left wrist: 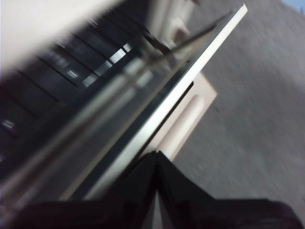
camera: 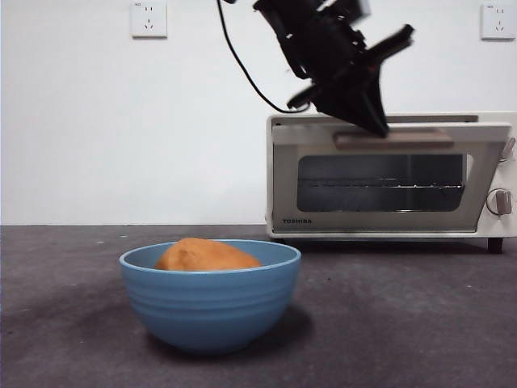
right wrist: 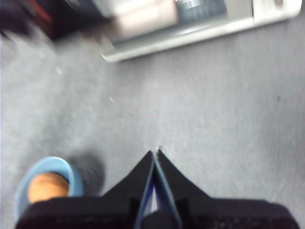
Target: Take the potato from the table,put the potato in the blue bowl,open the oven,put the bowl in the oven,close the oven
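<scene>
The orange-brown potato (camera: 207, 255) lies inside the blue bowl (camera: 210, 307), which stands on the dark grey table (camera: 404, 323) near the front. Behind it to the right is the cream oven (camera: 388, 178). Its glass door (camera: 380, 184) leans out a little at the top. My left gripper (camera: 374, 124) comes down from above, shut, with its tip at the door's top edge by the tan handle (camera: 393, 139). The left wrist view shows that gripper (left wrist: 156, 153) against the tilted door (left wrist: 143, 124) and the handle (left wrist: 188, 119). My right gripper (right wrist: 156, 151) hovers shut over bare table, apart from the bowl (right wrist: 64, 167) and potato (right wrist: 46, 187).
The oven's two knobs (camera: 501, 202) sit on its right side. A black cable (camera: 242, 73) hangs from the left arm in front of the white wall. Open table lies between the bowl and the oven (right wrist: 190, 33).
</scene>
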`<state>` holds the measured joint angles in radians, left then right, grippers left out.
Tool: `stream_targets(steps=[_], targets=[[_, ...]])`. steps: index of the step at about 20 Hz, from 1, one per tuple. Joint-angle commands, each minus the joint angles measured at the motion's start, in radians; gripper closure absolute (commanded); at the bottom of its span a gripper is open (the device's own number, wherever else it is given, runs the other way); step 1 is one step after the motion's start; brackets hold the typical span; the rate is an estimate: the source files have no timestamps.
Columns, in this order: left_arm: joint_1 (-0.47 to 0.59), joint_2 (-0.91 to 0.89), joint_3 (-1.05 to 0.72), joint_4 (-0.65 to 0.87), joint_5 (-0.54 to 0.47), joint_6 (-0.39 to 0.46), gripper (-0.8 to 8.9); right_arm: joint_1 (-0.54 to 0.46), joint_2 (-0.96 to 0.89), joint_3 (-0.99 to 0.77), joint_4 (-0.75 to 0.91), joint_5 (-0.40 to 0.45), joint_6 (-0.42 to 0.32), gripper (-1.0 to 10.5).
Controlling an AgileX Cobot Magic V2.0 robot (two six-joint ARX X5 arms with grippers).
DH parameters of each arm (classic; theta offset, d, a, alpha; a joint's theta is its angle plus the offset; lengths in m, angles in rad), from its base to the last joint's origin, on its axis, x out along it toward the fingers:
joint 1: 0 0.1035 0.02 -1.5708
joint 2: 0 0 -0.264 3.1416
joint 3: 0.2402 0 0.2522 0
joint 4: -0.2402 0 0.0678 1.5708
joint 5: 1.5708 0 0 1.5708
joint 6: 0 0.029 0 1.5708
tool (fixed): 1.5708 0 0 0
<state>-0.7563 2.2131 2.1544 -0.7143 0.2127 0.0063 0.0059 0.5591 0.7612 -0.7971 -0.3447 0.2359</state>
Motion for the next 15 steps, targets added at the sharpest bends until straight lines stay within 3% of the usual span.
stream_targets(steps=[1, 7, 15], targets=[[-0.011, 0.046, -0.027, -0.055, -0.032, -0.006, 8.19, 0.0, -0.041, 0.054, -0.035, -0.003, -0.004, 9.6], [-0.041, 0.046, -0.027, -0.098, -0.104, -0.008, 8.2, 0.0, -0.094, 0.315, -0.209, 0.038, -0.012, 9.6], [-0.05, 0.048, -0.033, -0.187, -0.1, -0.013, 8.2, 0.0, -0.093, 0.675, -0.417, 0.225, -0.059, 9.6]])
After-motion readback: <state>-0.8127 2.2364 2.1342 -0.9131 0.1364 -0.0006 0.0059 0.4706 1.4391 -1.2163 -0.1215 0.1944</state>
